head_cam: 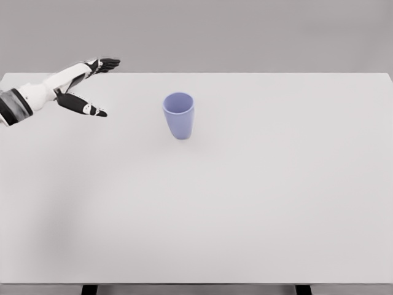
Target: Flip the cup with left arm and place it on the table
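The cup [178,115], a pale blue tumbler, is being shown standing upright on the white table [245,203], its open mouth facing up and its narrower base resting on the surface. It is being seen a little left of the middle and toward the far half of the tabletop, with nothing touching it. The left hand [83,86] is being held out over the far left part of the table, well apart from the cup, its white forearm coming in from the left edge of the head view. Its fingers [105,63] are being kept stretched out straight toward the right, while the dark thumb [86,107] is being spread away below them, so the hand is being displayed released and grasping nothing. A wide gap is being left between thumb and fingers, opening toward the cup. A plain grey wall [245,34] is being seen behind the table's far edge.
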You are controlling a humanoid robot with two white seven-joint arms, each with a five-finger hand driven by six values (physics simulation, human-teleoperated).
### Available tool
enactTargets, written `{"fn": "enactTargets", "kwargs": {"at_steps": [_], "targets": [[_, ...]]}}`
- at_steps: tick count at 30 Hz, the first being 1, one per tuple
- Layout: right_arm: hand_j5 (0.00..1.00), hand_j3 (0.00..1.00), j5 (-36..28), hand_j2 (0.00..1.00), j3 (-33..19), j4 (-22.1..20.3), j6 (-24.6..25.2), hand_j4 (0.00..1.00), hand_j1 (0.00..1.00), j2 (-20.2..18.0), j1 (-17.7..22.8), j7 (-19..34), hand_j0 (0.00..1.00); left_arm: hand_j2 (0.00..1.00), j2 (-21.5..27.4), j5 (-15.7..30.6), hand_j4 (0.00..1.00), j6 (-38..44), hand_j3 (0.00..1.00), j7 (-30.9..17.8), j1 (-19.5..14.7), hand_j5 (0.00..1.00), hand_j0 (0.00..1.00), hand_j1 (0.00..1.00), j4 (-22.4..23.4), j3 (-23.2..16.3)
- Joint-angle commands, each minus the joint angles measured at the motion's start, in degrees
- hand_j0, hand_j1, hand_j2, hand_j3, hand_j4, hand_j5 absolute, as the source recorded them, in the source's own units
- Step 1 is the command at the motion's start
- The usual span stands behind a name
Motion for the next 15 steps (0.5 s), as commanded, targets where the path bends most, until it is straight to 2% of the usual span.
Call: {"fn": "enactTargets", "kwargs": {"at_steps": [1, 3, 15], "targets": [[1.00, 1.00, 0.0, 1.00, -0.1, 0.0, 0.0, 1.00, 1.00, 0.0, 0.0, 0.0, 1.00, 1.00, 1.0, -5.6, 1.00, -5.8, 1.00, 0.0, 0.0, 1.00, 1.00, 1.00, 0.2, 0.0], [1.00, 1.00, 0.0, 1.00, 0.0, 0.0, 0.0, 1.00, 1.00, 0.0, 0.0, 0.1, 1.00, 1.00, 0.9, -7.0, 1.00, -6.4, 1.00, 0.0, 0.2, 1.00, 1.00, 1.00, 0.2, -0.1], [1.00, 1.00, 0.0, 1.00, -0.1, 0.0, 0.0, 1.00, 1.00, 0.0, 0.0, 0.1, 1.00, 1.00, 0.9, -7.0, 1.00, -6.8, 1.00, 0.0, 0.3, 1.00, 1.00, 1.00, 0.6, 0.1]]}}
